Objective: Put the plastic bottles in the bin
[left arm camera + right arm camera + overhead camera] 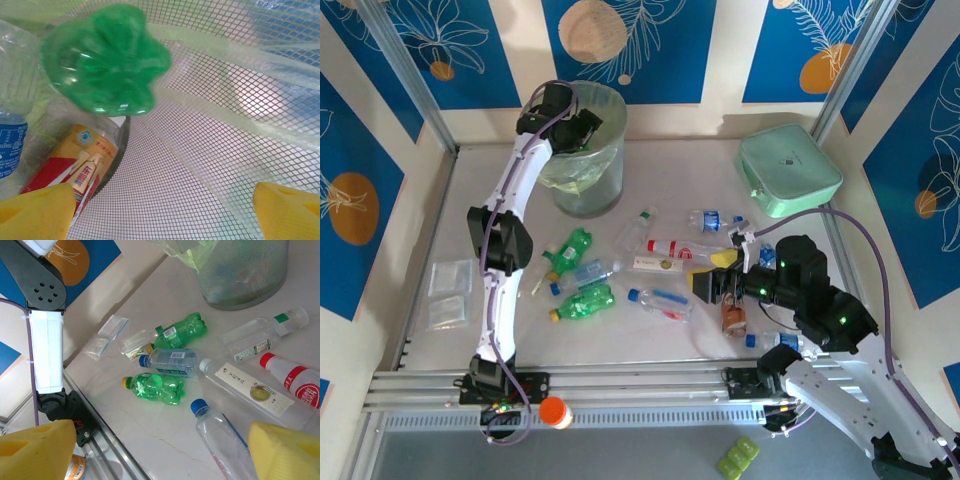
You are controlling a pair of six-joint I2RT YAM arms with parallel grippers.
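Stretched over the bin, left fingers apart, green bottle loose inside by wrist view; raised high, right fingers apart too.

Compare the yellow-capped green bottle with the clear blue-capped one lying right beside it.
The yellow-capped bottle is green; the blue-capped bottle is clear. The yellow-capped bottle has a bumpy body with no visible label, while the blue-capped bottle is smoother and wears a pale printed label. Both lie on their sides on the table, side by side, caps pointing the same way.
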